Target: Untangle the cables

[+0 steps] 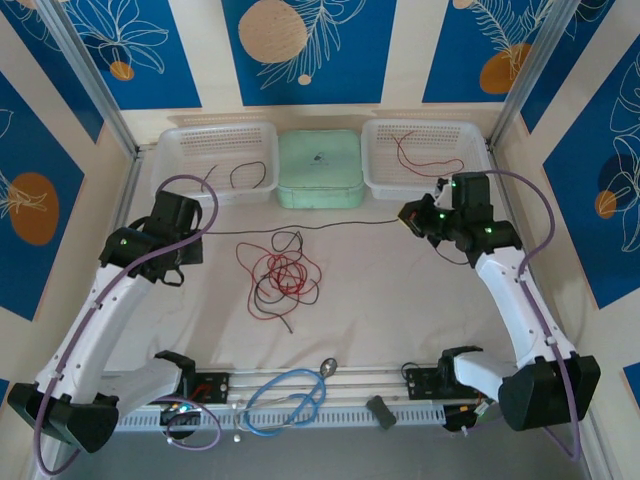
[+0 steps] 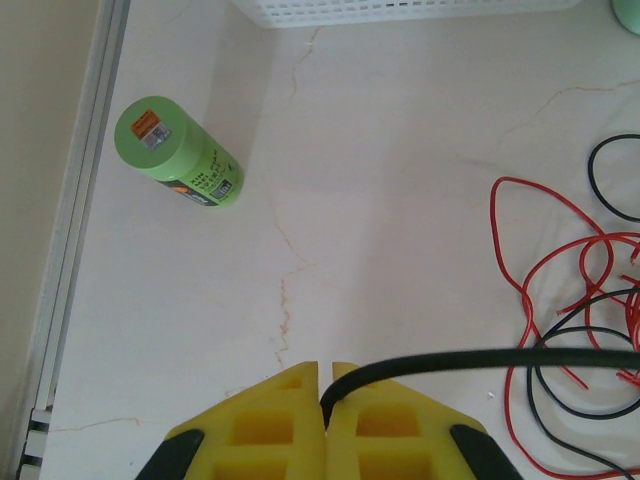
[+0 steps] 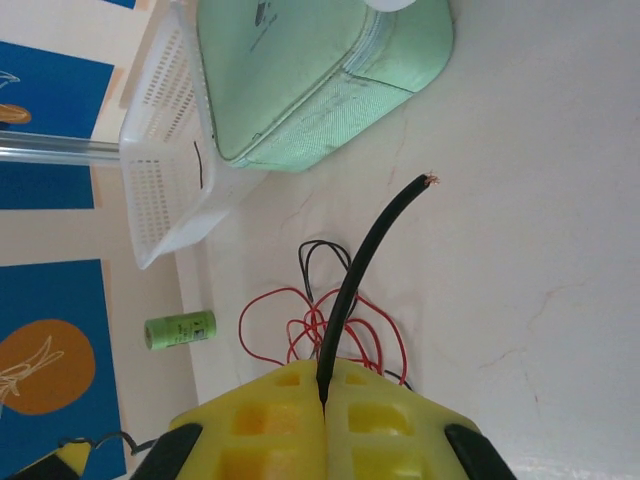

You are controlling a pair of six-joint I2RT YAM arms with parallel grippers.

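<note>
The left gripper [image 2: 325,392] and right gripper [image 3: 325,392] are each clamped shut on one thin black cable [image 1: 320,225], which runs straight between them. Its frayed copper tip pokes past the right one's blocky yellow pads [image 3: 270,420]. The limp red-and-black tangle [image 1: 282,275] lies between the pincers, a little nearer their bases; the strand is already lifted clear of it, with no loops left on it to slip off or snag.

Clutter on the white surface [image 1: 400,300]
A white perforated left basket [image 1: 200,145] and right basket [image 1: 440,130] flank a mint-green case [image 1: 320,168] along the far edge. A labelled green cylinder [image 2: 177,152] sits near the left edge. A light-blue looped cable [image 1: 285,400] and a grey block [image 1: 380,411] are at the near edge.
</note>
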